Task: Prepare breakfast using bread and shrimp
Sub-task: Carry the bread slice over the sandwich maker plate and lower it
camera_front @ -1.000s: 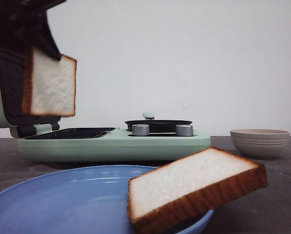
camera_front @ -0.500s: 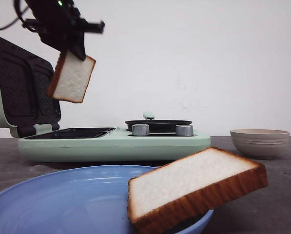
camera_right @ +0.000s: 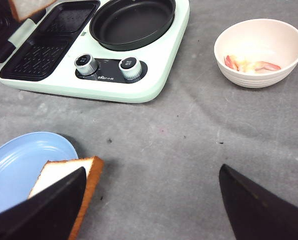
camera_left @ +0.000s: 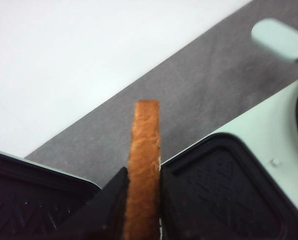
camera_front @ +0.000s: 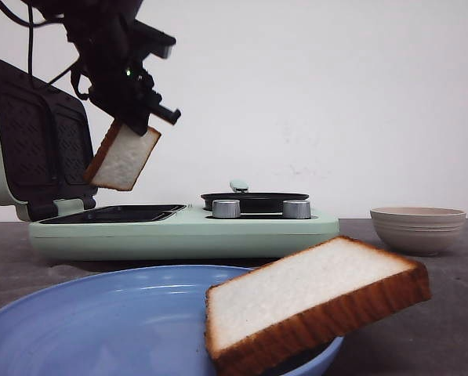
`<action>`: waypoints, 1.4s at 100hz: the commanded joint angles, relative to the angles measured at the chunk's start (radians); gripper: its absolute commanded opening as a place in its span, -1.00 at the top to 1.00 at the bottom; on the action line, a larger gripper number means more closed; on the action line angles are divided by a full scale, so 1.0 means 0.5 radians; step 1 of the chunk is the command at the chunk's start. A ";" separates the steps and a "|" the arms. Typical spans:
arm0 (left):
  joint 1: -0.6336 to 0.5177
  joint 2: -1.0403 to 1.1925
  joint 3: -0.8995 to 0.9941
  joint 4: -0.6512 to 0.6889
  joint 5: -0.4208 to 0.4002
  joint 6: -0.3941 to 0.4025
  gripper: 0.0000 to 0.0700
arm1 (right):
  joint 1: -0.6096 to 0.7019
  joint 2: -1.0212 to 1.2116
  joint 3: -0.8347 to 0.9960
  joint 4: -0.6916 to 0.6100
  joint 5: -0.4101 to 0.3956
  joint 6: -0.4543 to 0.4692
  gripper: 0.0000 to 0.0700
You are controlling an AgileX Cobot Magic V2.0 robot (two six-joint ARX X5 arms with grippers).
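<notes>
Held slice: hanging tilted above the dark sandwich plate of the mint breakfast maker, clear of it, in front of the raised lid; showing a white face and golden-brown crust, seen edge-on from the left wrist.
Left fingers: clenching on that slice by its upper edge, one finger against each face.
Step in hand: carrying the first slice to the sandwich plate, judging by its position.
Next move: lowering further and levelling the slice flat into the recess before letting go; watching the lid just behind.
Second slice: resting propped on the rim of the blue plate, overhanging toward the counter.
Shrimp: lying pink-orange in the cream bowl, well apart from the maker.
Right fingers: spreading released over the counter, grasping nothing.
</notes>
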 commanded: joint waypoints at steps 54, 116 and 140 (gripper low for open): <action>-0.013 0.270 0.053 0.248 -0.111 0.275 0.99 | 0.008 0.002 0.032 0.011 -0.005 -0.016 -0.53; -0.084 0.320 0.053 0.247 0.037 0.328 0.62 | 0.008 0.002 0.032 0.008 -0.006 -0.017 -0.53; -0.083 0.320 0.053 0.246 0.057 0.328 -0.27 | 0.008 0.002 0.032 0.008 -0.006 -0.017 -0.53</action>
